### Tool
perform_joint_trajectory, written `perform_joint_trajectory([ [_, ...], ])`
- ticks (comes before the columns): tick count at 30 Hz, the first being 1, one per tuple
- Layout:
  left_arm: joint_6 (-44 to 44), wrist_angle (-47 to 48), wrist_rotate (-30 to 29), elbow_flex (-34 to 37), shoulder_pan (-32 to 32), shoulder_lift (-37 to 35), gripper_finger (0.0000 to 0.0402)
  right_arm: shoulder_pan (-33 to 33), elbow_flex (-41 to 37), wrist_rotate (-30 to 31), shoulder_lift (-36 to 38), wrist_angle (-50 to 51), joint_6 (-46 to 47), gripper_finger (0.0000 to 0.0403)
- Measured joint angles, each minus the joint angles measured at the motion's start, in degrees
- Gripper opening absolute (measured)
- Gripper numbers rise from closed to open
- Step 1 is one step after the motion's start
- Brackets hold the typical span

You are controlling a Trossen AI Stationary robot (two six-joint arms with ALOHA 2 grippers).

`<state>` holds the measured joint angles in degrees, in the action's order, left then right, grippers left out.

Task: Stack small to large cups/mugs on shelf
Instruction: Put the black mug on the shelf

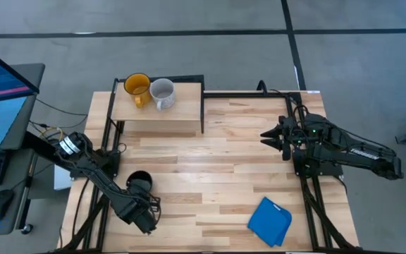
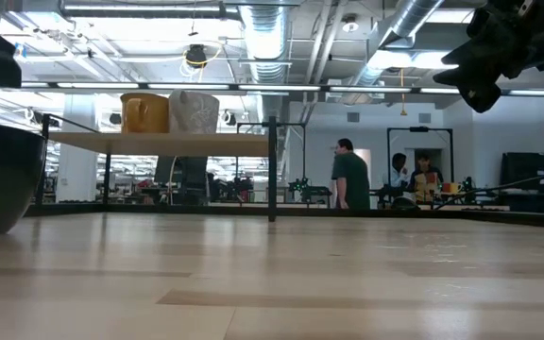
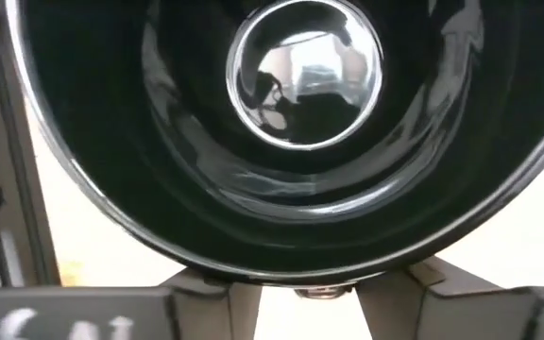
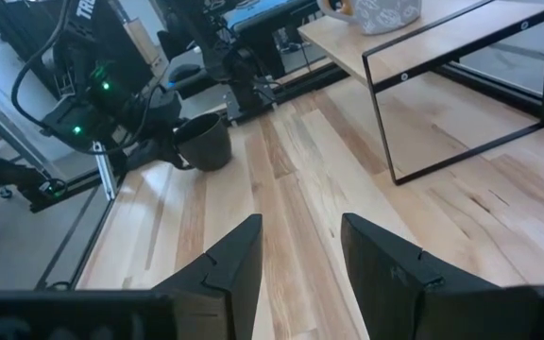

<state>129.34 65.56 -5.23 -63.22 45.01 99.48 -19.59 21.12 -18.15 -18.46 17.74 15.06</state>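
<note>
1. Up on the shelf (image 1: 158, 116), at the far left of the table (image 1: 224, 169), the yellow-orange mug (image 1: 137, 87) and the pale grey-white mug (image 1: 162, 93) stand side by side, just beside each other; the yellow one is on the left.
2. Near the table's left edge, well apart from the shelf, the black mug (image 1: 139, 181) stands upright on the tabletop.
3. The left gripper (image 1: 141, 198) is at the near side of the black mug, and its wrist view is filled by the mug's glossy inside (image 3: 291, 132). Whether its fingers are clenched on the mug I cannot tell.
4. The right gripper (image 1: 272, 135) hangs above the right side of the table, released, fingers (image 4: 239, 260) parted and holding nothing.
5. A blue folded cloth (image 1: 270, 221) lies near the front right.
6. Several people (image 2: 352, 176) are in the room beyond.
</note>
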Motion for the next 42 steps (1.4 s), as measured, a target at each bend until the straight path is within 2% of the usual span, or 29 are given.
perform_joint_trajectory([
  [3, 0.2, 1.0, -0.3, 0.0, 0.0, 0.0, 0.0112, 0.0, 0.0, 0.0, 0.0, 0.0, 0.0, 0.0169],
  [11, 0.3, 0.4, -6.5, 0.0, -1.0, 0.0, 0.0062, 0.0, 0.0, 0.0, 0.0, 0.3, 0.0, 0.0169],
  [19, -0.1, -1.7, -9.3, 0.0, -4.7, 0.0, 0.0071, 0.0, 0.0, 0.0, 0.0, 0.3, 0.0, 0.0169],
  [28, -3.1, -4.4, -14.0, 0.0, -8.0, 0.0, 0.0061, 0.0, 0.0, 0.0, 0.0, 0.3, 0.0, 0.0169],
  [42, -3.5, -5.1, -15.1, 0.0, -11.8, 0.0, 0.0071, 0.0, 0.0, -0.1, 0.0, 1.8, -0.5, 0.0169],
])
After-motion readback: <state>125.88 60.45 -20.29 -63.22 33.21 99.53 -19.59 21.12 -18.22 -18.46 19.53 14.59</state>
